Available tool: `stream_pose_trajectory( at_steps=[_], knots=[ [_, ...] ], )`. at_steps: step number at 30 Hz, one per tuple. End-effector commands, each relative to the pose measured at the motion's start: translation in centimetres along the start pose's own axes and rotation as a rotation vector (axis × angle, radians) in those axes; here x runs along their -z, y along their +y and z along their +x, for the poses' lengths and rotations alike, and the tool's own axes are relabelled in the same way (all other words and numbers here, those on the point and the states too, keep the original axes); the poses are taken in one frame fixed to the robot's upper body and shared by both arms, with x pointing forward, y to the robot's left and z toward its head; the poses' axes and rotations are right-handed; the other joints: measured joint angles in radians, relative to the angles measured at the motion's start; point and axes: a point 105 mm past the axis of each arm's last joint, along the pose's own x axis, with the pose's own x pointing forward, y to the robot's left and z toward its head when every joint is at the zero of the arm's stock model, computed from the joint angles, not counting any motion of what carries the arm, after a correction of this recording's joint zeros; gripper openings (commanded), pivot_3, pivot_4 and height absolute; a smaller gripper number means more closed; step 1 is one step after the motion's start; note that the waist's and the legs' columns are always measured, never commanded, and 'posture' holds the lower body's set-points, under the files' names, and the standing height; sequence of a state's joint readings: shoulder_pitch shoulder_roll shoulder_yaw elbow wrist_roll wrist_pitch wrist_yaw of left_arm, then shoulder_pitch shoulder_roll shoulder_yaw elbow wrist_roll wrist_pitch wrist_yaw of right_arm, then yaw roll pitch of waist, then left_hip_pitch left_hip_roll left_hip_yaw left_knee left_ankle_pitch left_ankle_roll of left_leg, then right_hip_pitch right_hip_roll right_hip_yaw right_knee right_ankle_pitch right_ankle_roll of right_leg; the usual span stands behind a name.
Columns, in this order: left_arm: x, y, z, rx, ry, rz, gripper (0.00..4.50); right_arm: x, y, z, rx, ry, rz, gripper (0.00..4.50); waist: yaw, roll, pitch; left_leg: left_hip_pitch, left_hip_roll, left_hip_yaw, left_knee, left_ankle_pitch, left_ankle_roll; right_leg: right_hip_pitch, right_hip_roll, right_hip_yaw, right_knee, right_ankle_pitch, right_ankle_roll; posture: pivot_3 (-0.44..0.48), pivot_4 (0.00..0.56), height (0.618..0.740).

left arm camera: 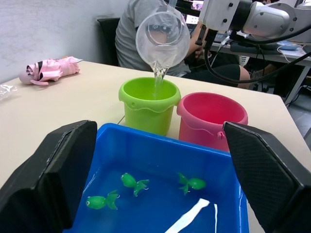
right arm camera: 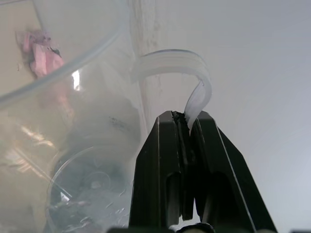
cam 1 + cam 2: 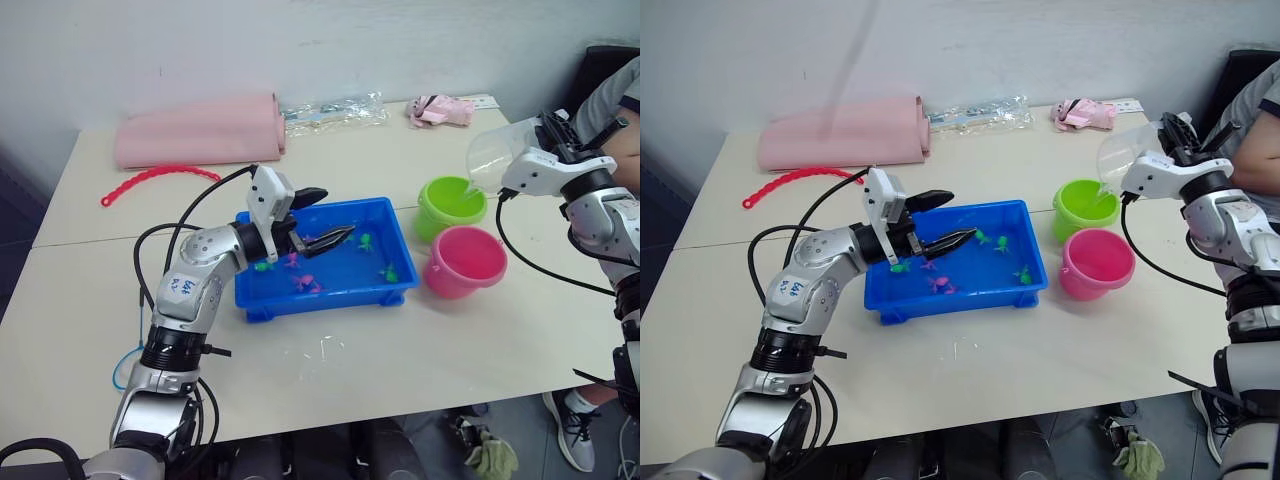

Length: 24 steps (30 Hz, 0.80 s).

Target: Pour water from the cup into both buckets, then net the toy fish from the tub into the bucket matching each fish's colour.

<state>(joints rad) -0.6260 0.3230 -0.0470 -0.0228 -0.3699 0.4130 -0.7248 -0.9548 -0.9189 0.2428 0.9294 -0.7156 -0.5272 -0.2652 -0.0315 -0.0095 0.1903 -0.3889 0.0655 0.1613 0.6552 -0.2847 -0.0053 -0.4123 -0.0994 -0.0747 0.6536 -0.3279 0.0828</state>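
The right hand (image 2: 187, 121) pinches the cup's (image 1: 162, 36) handle, pouring into the green bucket (image 1: 148, 104). Keep the stream centred. The left hand (image 3: 318, 218) gapes empty over the tub (image 3: 330, 290).

The tub (image 3: 330, 290) sits mid-surface (image 3: 330, 380) with the toy fish (image 1: 130, 180) in it; both buckets (image 3: 450, 205) stand right of it, the cup (image 3: 492, 155) tipped above the rear one.

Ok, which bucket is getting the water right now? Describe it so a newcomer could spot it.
Start at the blue tub in the middle of the table. Two small buckets stand just off its right end; it is the lime green bucket, the farther one, under the tilted clear cup. Its nearer neighbour is the pink bucket.
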Motion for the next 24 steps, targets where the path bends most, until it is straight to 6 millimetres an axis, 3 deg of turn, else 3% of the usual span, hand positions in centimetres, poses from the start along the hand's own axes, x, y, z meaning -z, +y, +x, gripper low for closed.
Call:
stream_pose_trajectory(
  at_steps=[1, 9, 11, 16, 21, 24],
  knots=[
    [-1.4, -0.6, 0.0, 0.025, -0.054, 0.030, 4.50, 0.1, -2.6, 0.3, 0.069, -0.036, -0.080, 0.05, 0.000, 0.000, 0.000, 0.000, 0.000, 0.000, 0.000, 0.000, 0.000, 0.000, 0.000, 0.000, 0.000, 0.000, 0.000, 0.000, 0.150, 0.740],
    [-1.4, -0.7, -0.2, 0.033, -0.054, 0.029, 4.50, 0.3, -2.0, 0.2, 0.066, -0.027, -0.106, 0.05, 0.000, 0.000, 0.000, 0.000, 0.000, 0.001, 0.000, 0.000, 0.000, 0.000, 0.000, 0.000, 0.000, 0.000, 0.000, 0.000, 0.150, 0.740],
    [-1.4, -0.6, -0.4, 0.038, -0.055, 0.030, 4.50, 0.5, -1.9, 0.1, 0.074, -0.005, -0.028, 0.05, 0.000, 0.000, 0.000, 0.000, 0.000, 0.001, 0.000, 0.000, 0.000, 0.000, 0.000, 0.000, 0.000, 0.000, 0.000, 0.000, 0.150, 0.740],
    [-2.3, -0.7, -1.0, 0.075, -0.106, 0.008, 4.50, 2.9, -0.5, -0.5, 0.069, 0.164, 0.396, 0.05, 0.000, 0.000, 0.000, 0.000, 0.000, 0.001, 0.000, 0.000, 0.000, 0.000, 0.001, 0.000, 0.000, 0.000, 0.000, 0.000, 0.150, 0.740],
    [-3.1, -0.7, -1.5, 0.099, -0.132, -0.007, 4.50, 4.2, -0.3, -1.4, 0.060, 0.205, 0.641, 0.05, 0.001, 0.000, 0.000, 0.000, 0.000, 0.001, 0.001, 0.000, 0.000, 0.000, 0.001, -0.001, 0.000, 0.000, 0.000, 0.000, 0.150, 0.740],
    [-3.9, -1.2, -1.8, 0.136, -0.168, -0.028, 4.50, 6.3, -0.2, -2.2, 0.132, 0.295, 1.002, 0.05, 0.001, 0.000, 0.000, 0.000, 0.000, 0.000, 0.002, 0.000, 0.000, 0.000, 0.001, -0.001, 0.001, 0.000, 0.000, 0.000, 0.150, 0.740]
  ],
)
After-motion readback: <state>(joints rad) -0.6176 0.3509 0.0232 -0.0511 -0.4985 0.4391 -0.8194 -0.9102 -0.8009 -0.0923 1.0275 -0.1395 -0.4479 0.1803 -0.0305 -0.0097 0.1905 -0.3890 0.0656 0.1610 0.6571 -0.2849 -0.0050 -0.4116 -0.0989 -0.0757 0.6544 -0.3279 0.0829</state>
